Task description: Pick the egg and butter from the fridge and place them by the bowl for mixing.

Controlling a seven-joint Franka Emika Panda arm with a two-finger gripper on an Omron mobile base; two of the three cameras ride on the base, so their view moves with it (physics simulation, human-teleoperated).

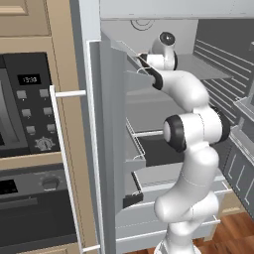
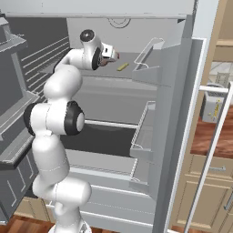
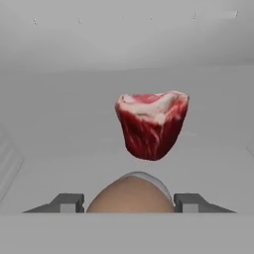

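The fridge (image 2: 182, 113) stands open, my arm reaching onto its upper shelf (image 2: 113, 73). The raw meat (image 3: 152, 124) sits further back, out of the way. The butter (image 2: 122, 67) lies toward the shelf's door-side edge. My hand (image 3: 130, 203) is half-closed around the egg (image 3: 130, 194): light, smooth, brittle, so grip its middle gently.

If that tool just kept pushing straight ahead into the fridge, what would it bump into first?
The tool already has the tan egg between its fingers. Straight ahead, the egg would probably meet the red piece of raw meat first, then the fridge's back wall; depth is unclear.
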